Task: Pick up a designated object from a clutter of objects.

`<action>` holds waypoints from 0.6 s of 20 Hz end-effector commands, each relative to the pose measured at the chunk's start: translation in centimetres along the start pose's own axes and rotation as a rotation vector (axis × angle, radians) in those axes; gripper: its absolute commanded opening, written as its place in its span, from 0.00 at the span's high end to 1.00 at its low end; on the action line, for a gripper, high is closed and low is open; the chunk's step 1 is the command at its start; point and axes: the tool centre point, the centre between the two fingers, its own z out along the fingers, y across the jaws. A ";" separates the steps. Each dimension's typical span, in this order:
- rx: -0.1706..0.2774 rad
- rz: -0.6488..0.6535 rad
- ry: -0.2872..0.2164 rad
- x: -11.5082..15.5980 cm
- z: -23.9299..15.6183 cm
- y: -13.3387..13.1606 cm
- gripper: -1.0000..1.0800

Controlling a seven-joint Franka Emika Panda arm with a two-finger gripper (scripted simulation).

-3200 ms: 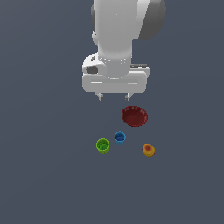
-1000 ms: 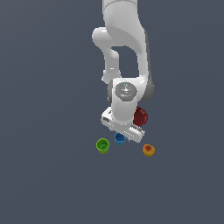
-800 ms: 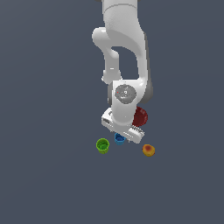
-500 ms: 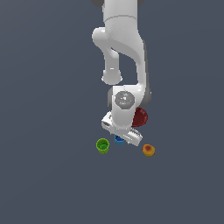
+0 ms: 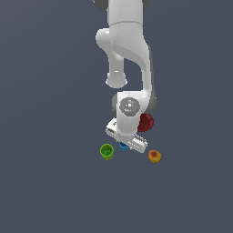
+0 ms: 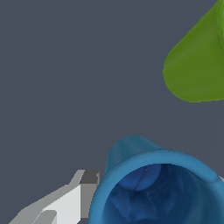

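Observation:
The blue cup [image 5: 123,146] stands upright on the grey floor, mostly hidden under my gripper [image 5: 125,143] in the exterior view. The wrist view looks down into the blue cup's [image 6: 153,192] open mouth from very close. My gripper [image 6: 155,178] is open and straddles the cup. One grey finger [image 6: 70,201] stands just beside the cup's wall, and only a sliver of the other finger shows at the frame's edge. The rest of the clutter lies around the cup: a green cup, a dark red bowl and an orange fruit.
The green cup [image 5: 107,151] [image 6: 197,65] stands close by on the exterior view's left of the blue cup. The orange-yellow fruit [image 5: 154,156] lies to its right. The dark red bowl [image 5: 146,123] sits behind, partly covered by the arm.
The hand has dropped lower over the blue cup, which now shows less beneath it. The green cup, bowl and fruit have not moved.

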 end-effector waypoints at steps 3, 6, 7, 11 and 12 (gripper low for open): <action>-0.001 0.001 0.000 0.0 0.1 0.1 1.00; 0.000 0.000 0.000 0.0 0.0 0.0 1.00; 0.000 0.000 0.000 0.0 0.0 0.0 1.00; 0.000 0.000 0.000 -0.1 -0.5 0.3 1.00; 0.000 0.000 0.000 -0.1 -0.7 0.4 1.00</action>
